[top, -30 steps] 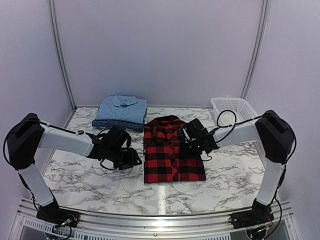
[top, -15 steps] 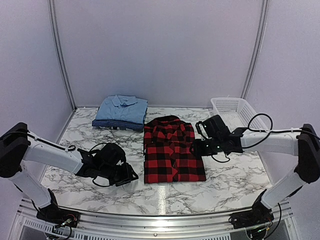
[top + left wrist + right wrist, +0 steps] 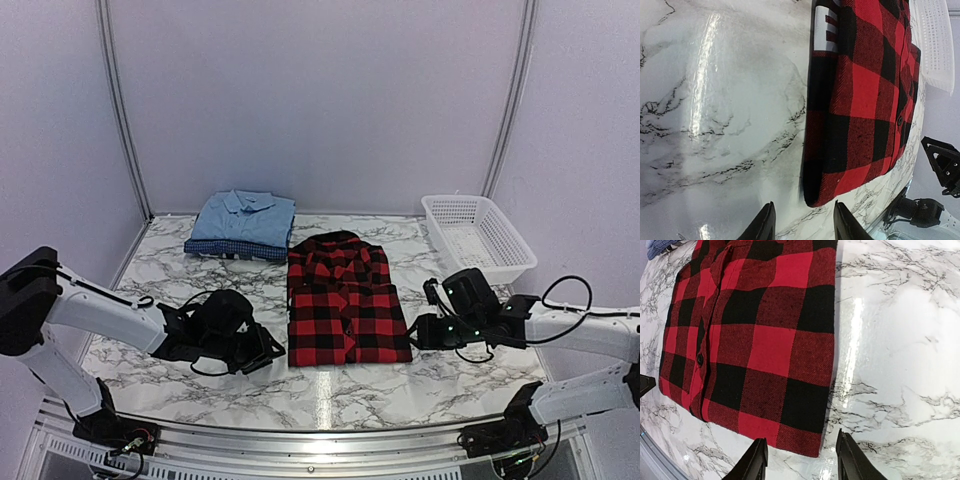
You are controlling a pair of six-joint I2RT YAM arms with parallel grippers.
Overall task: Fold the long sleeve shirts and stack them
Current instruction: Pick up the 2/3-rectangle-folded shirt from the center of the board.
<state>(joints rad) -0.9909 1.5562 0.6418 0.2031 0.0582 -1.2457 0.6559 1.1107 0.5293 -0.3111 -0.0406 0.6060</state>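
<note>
The right end effector (image 3: pixel 418 332) and left end effector (image 3: pixel 266 346) are drawing back nearward, hovering open and empty beside the folded plaid shirt (image 3: pixel 345 310) lying mid-table, probably awaiting lifting onto the far-left blue shirts (image 3: pixel 243 222).

Folded plaid shirt (image 3: pixel 760 335) on marble table (image 3: pixel 900 340)

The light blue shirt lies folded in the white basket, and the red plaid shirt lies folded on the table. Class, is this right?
No: the light blue shirt lies folded on the dark blue checked shirt, not in the white basket, as the top external view shows.
</note>
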